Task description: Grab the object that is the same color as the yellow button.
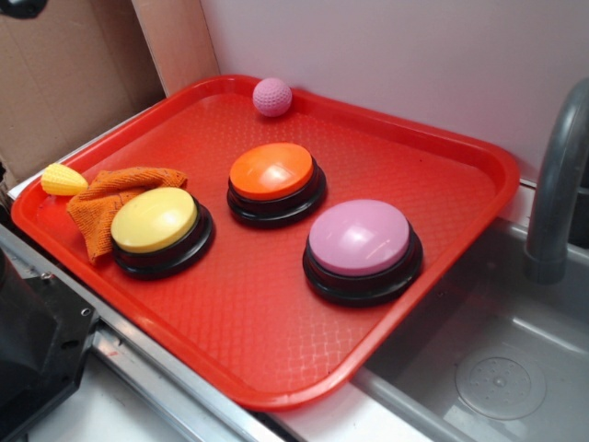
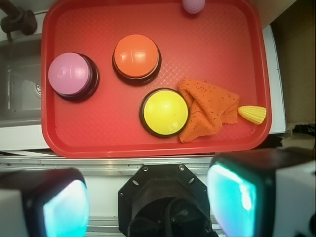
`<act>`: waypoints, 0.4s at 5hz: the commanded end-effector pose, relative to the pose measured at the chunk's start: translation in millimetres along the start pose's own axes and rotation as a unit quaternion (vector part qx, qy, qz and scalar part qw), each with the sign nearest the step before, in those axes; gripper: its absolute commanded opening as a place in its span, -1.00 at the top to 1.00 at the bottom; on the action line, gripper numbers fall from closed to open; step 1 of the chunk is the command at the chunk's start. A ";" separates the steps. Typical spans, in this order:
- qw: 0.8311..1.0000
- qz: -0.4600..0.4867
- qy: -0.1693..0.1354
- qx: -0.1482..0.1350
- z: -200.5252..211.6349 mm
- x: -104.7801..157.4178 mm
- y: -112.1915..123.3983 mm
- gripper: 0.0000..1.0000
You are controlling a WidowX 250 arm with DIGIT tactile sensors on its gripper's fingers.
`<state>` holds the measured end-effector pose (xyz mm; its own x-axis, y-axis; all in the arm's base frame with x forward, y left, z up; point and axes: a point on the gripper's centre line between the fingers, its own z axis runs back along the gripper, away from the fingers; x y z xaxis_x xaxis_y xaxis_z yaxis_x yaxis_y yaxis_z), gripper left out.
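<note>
— Red plastic tray (image 2: pixel 98 138) by the sink: where's the small yellow bumpy toy corn cob (image 2: pixel 252 114)?

— At its edge, touching the crumpled orange cloth (image 2: pixel 207 109) beside the yellow dome button (image 2: pixel 164 112). My gripper (image 2: pixel 148 202) hangs well back, fingers (image 2: pixel 232 195) spread wide, empty.

One red tray (image 1: pixel 479 157) carries everything. On it sit three dome buttons: one yellow button (image 1: pixel 154 219), one orange button (image 1: pixel 271 170) and one pink button (image 1: pixel 359 237). There is a single toy corn cob (image 1: pixel 63 180), one orange cloth (image 1: pixel 106 203) and one pink dimpled ball (image 1: pixel 272 96). One faucet (image 1: pixel 557 184) stands beside the tray.
</note>
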<state>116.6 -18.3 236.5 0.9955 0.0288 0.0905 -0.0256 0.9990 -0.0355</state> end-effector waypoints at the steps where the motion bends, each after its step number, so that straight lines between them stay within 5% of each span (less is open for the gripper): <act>1: 1.000 0.000 0.000 0.000 0.0 0.0 0.0 -1.00; 2: 0.997 0.077 0.002 0.004 -5.3 9.2 11.1 -1.00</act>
<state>124.0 -6.9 228.4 0.9805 0.1838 0.0699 -0.1814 0.9826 -0.0396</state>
